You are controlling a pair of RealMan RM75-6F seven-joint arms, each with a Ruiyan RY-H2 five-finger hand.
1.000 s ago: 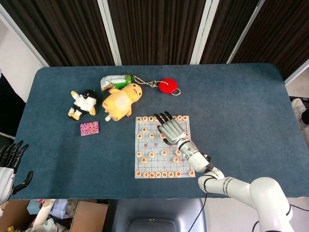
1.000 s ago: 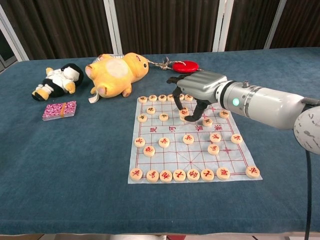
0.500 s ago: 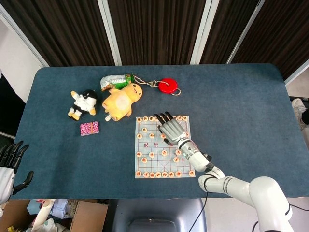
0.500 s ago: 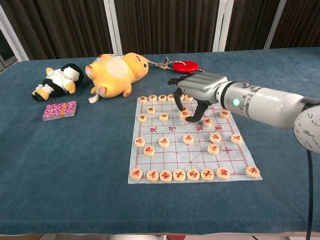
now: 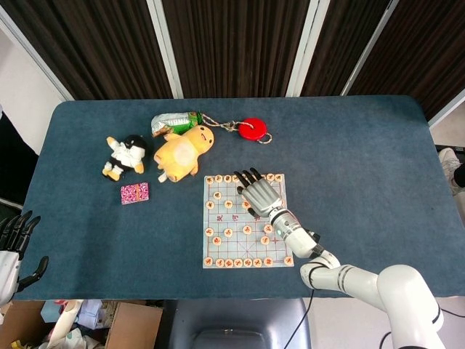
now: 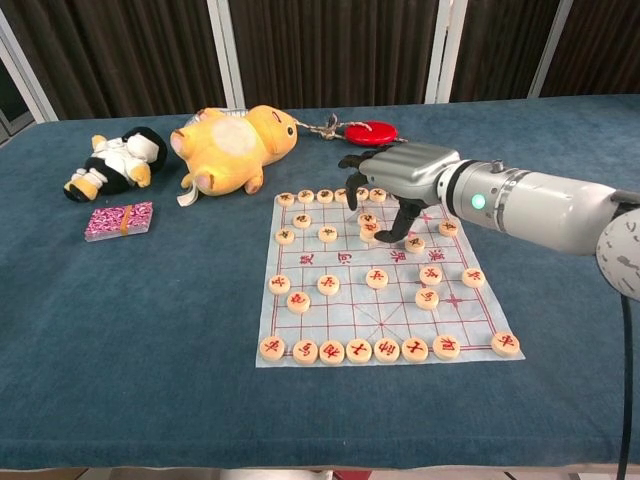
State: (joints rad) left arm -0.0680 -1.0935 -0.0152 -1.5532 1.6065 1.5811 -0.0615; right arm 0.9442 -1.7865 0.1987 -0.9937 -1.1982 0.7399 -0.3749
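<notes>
My right hand (image 5: 259, 193) (image 6: 400, 175) hovers over the far right part of a paper chess board (image 5: 234, 240) (image 6: 350, 305). Its fingers are spread and curl down with nothing between them. The thumb hangs just above the round wooden pieces (image 6: 371, 231) in the board's far rows. More pieces line the near row (image 6: 358, 350). My left hand (image 5: 13, 247) shows only in the head view, beyond the table's near left corner. It holds nothing, and its fingers are apart.
A yellow plush (image 5: 182, 150) (image 6: 232, 148), a black-and-white plush (image 5: 127, 155) (image 6: 115, 160) and a pink packet (image 5: 135, 193) (image 6: 119, 220) lie left of the board. Behind it are a green bag (image 5: 174, 121) and a red disc (image 5: 252, 129) (image 6: 370, 132) on a cord.
My right hand has edged slightly to the right and farther back over the board. My left hand has not moved in the head view.
</notes>
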